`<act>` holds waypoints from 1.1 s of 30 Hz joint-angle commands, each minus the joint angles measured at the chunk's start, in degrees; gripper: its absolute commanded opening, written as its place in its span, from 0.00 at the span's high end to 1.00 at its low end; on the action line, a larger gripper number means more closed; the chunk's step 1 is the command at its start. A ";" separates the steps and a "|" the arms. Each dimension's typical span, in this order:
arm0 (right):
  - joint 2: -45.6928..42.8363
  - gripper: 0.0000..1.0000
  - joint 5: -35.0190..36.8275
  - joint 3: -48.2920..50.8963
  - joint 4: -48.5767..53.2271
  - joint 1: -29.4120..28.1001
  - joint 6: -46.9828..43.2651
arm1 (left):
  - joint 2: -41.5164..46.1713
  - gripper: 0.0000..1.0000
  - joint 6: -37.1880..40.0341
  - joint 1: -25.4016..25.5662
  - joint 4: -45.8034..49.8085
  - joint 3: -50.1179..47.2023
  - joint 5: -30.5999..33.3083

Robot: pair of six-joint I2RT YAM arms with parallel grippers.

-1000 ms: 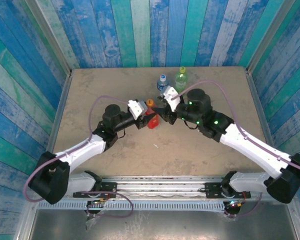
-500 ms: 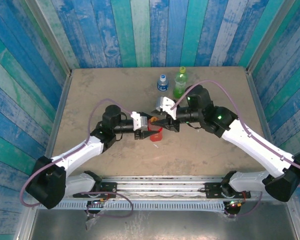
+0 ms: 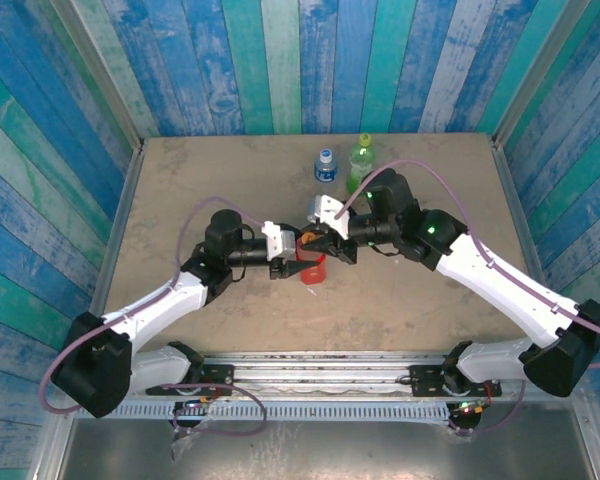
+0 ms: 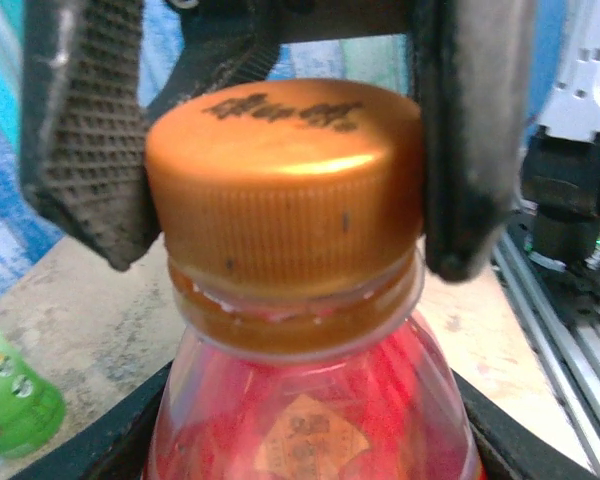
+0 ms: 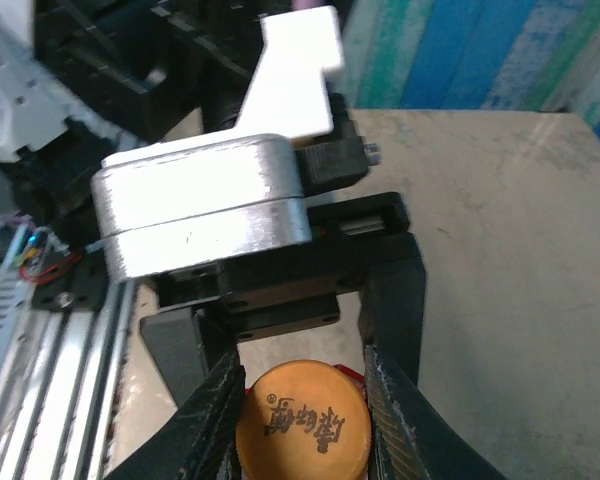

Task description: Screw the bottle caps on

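The red bottle (image 3: 313, 271) stands upright in the middle of the table, with my left gripper (image 3: 302, 265) shut around its body from the left. Its orange cap (image 4: 285, 185) sits on the neck, above the yellow label mark. My right gripper (image 5: 304, 420) reaches in from the right and is shut on the orange cap (image 5: 302, 424), one ribbed finger (image 4: 80, 130) on each side. The translucent green bottle (image 3: 360, 163) with a light green cap (image 3: 364, 140) and the shorter clear bottle (image 3: 325, 167) with a blue cap stand upright behind.
The tan table (image 3: 200, 180) is walled by blue and green planks at the back and sides. A metal rail (image 3: 320, 365) with both arm bases runs along the near edge. The two capped bottles stand just behind my right wrist. Purple cables arc over both arms.
My left arm carried the red bottle nearer and stood it upright. My right gripper moved nearer and closed on the orange cap. The two back bottles have not moved.
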State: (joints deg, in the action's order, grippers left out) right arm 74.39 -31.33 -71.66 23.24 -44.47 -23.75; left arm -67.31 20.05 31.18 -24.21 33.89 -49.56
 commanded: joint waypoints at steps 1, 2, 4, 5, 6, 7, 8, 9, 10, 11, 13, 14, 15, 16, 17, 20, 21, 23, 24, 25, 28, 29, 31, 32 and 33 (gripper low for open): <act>-0.48 0.90 10.46 1.84 -5.88 0.00 6.34 | -0.87 0.43 -7.34 -0.04 -9.45 0.58 12.10; -0.42 0.92 15.94 3.12 -9.06 0.00 9.58 | -1.64 0.44 -9.53 -0.06 -11.97 0.54 16.63; 0.09 0.94 24.45 5.10 -13.29 -0.09 13.64 | -3.43 0.45 -12.29 -0.06 -15.33 1.09 24.24; 0.66 0.94 29.78 5.76 -15.02 -0.10 16.31 | -4.28 0.45 -13.78 -0.06 -16.72 1.62 28.07; 1.19 0.95 34.88 6.13 -16.20 -0.39 19.40 | -6.10 0.45 -15.09 0.02 -17.78 2.06 31.59; 2.08 0.97 40.64 6.27 -16.65 -0.61 23.81 | -7.54 0.45 -16.31 -0.04 -18.77 2.71 35.00; 2.92 0.98 44.53 5.99 -16.32 -0.88 26.65 | -8.63 0.46 -16.94 -0.04 -19.07 3.60 37.71; 3.50 0.99 48.33 5.77 -15.72 -1.30 29.35 | -9.67 0.46 -17.23 0.12 -18.91 4.38 39.34; 4.27 0.99 51.94 5.57 -15.06 -1.70 32.40 | -10.69 0.46 -17.16 0.26 -18.84 5.07 40.60; 4.87 0.99 53.35 5.25 -14.46 -1.78 34.11 | -11.33 0.46 -16.97 0.45 -18.86 5.42 41.14; 6.11 0.99 54.72 4.61 -13.28 -2.20 36.88 | -12.25 0.47 -16.56 0.77 -19.04 5.75 40.96; 6.67 0.99 54.00 4.18 -12.86 -2.22 37.15 | -12.33 0.47 -16.31 0.88 -18.77 5.86 40.79; 7.20 0.97 53.28 3.54 -12.10 -2.24 37.13 | -12.66 0.47 -15.88 0.98 -18.02 6.09 40.69; 7.60 0.95 52.08 2.87 -11.62 -2.28 36.49 | -12.63 0.47 -15.54 0.99 -17.28 6.16 40.33; 7.70 0.93 49.72 2.63 -11.80 -2.23 34.86 | -12.42 0.47 -15.03 0.99 -16.80 6.02 39.65; 5.11 0.77 40.89 4.76 -16.18 -1.64 26.79 | -11.11 0.47 -11.37 0.99 -14.40 5.25 35.58; 3.50 0.74 37.44 6.55 -18.99 -1.23 24.17 | -10.54 0.46 -9.46 0.99 -11.60 5.67 33.26; -0.02 0.63 30.16 10.42 -23.58 -0.17 19.77 | -9.45 0.46 -7.25 1.00 -8.00 5.86 30.18; -1.93 0.59 26.21 12.18 -25.49 0.54 17.79 | -8.78 0.46 -6.08 0.99 -6.84 5.32 28.41; -3.54 0.56 22.24 13.61 -26.37 1.59 16.12 | -7.94 0.46 -5.05 0.99 -6.20 4.83 26.51; -7.41 0.49 12.04 14.79 -24.36 4.22 11.66 | -5.93 0.45 -0.63 0.99 -2.71 4.03 17.88; -8.15 0.47 9.65 14.73 -23.17 4.99 10.70 | -5.59 0.45 0.38 0.99 -0.86 4.43 14.81; -9.12 0.47 5.24 13.71 -19.23 6.21 8.02 | -5.02 0.45 2.60 0.99 2.87 5.46 8.73; -9.25 0.47 3.87 12.96 -16.92 6.54 6.95 | -4.93 0.45 3.31 0.99 3.35 5.43 6.17; -9.18 0.47 2.11 11.93 -14.43 6.61 5.80 | -4.93 0.45 4.24 1.00 3.94 5.40 3.51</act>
State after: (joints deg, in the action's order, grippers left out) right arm 65.67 -19.14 -57.93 2.85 -38.41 -11.86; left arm -75.59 19.55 32.03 -24.80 38.11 -34.63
